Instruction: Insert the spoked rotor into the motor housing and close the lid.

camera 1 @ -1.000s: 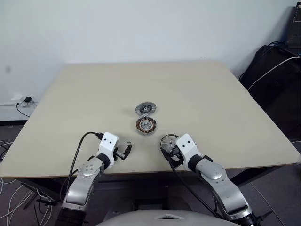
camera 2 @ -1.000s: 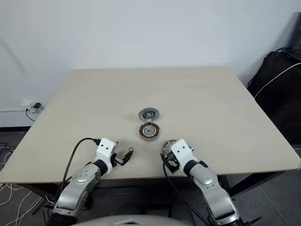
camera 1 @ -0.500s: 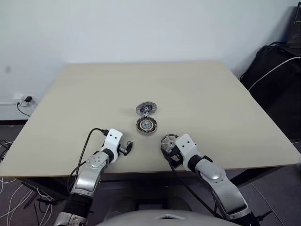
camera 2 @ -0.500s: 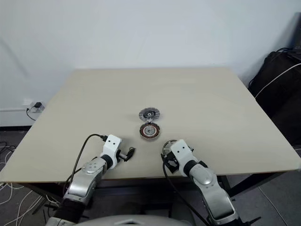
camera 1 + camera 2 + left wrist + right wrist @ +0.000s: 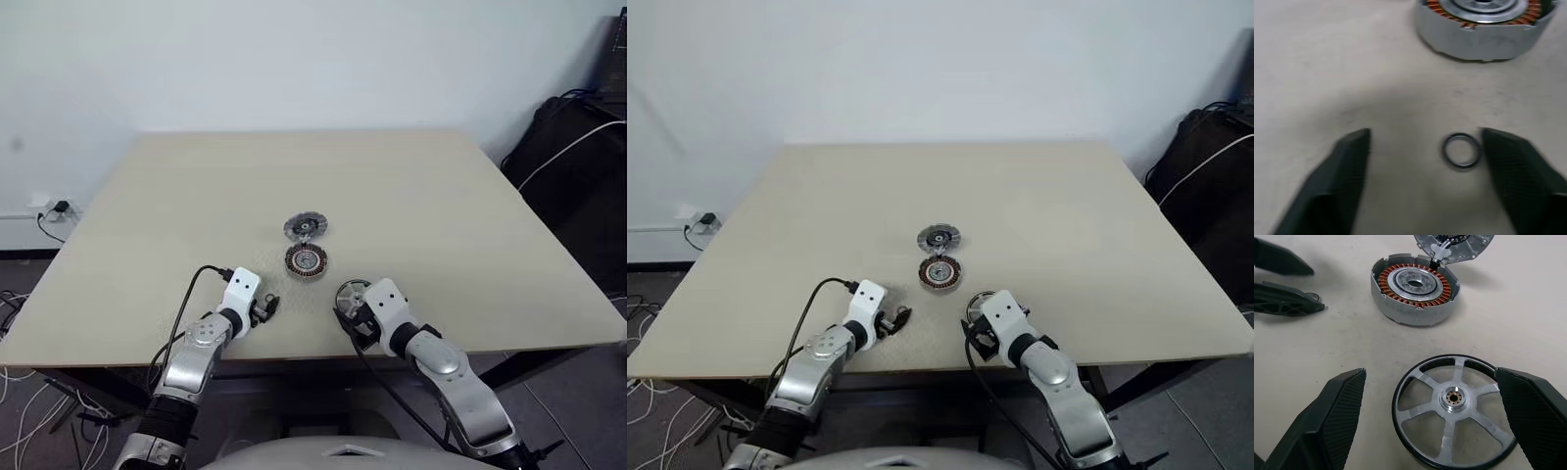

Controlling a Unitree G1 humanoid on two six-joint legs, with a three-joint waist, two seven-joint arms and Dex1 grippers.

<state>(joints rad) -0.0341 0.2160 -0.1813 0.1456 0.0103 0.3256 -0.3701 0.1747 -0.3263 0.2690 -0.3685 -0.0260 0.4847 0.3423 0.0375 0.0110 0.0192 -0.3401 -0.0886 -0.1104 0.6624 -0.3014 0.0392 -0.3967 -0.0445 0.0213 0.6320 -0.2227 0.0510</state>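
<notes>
Item: left claw (image 5: 1425, 147). Since a second ago it has slid forward and lower over the counter (image 5: 441, 215), towards the motor housing (image 5: 306, 260), and its fingers have drawn in from their widest. They are still apart, straddling a small dark ring (image 5: 1462, 151) that lies flat on the counter. Item: right claw (image 5: 1430, 374), unmoved, spread wide either side of the spoked rotor, which lies flat and unclamped. Item: lid, behind the housing at its far edge, possibly propped against it; the contact is hard to make out. Reading: the left arm seems to be going for the ring first. The rotor is not yet seated and the housing is uncovered, its copper windings showing.
</notes>
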